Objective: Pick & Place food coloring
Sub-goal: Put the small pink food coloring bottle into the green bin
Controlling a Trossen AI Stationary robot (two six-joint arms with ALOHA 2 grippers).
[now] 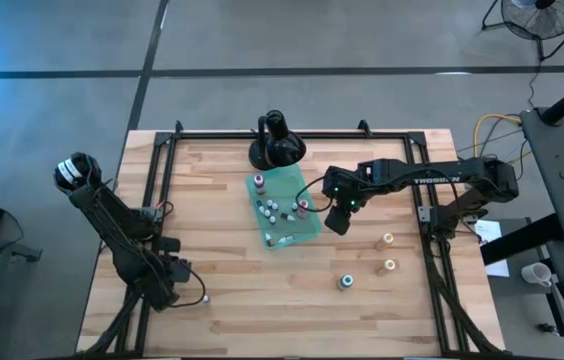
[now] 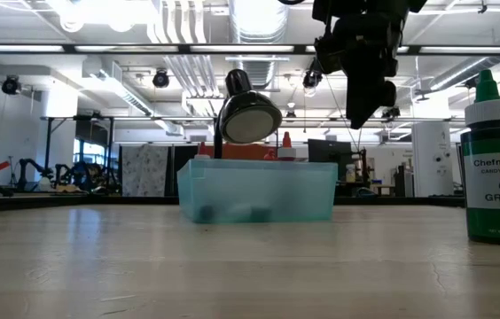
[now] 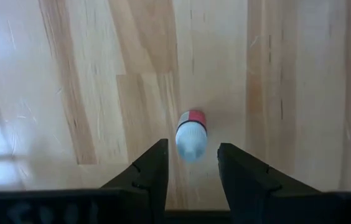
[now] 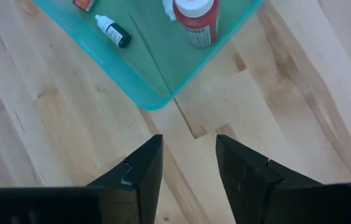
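Note:
One food coloring bottle [image 3: 191,134], white-capped with a red body, is on the bare wood near the table's near left. My left gripper [image 3: 191,163] points straight down over it, open, a finger on either side of the cap and clear of it. In the high view this bottle [image 1: 204,298] shows as a white dot beside the left gripper [image 1: 192,292]. My right gripper [image 4: 189,146] hangs open and empty above the wood, just off the near right corner of the teal tray [image 4: 157,99]. A red bottle [image 4: 195,18] stands in the tray and a small dark one [image 4: 114,31] lies in it.
The tray [image 1: 307,232] at mid table holds several small bottles. A black round-based stand [image 1: 276,145] is behind it. Three loose bottles [image 1: 388,240], [image 1: 390,266], [image 1: 346,283] stand on the table's right half. A green bottle [image 2: 496,168] looms close in the low view.

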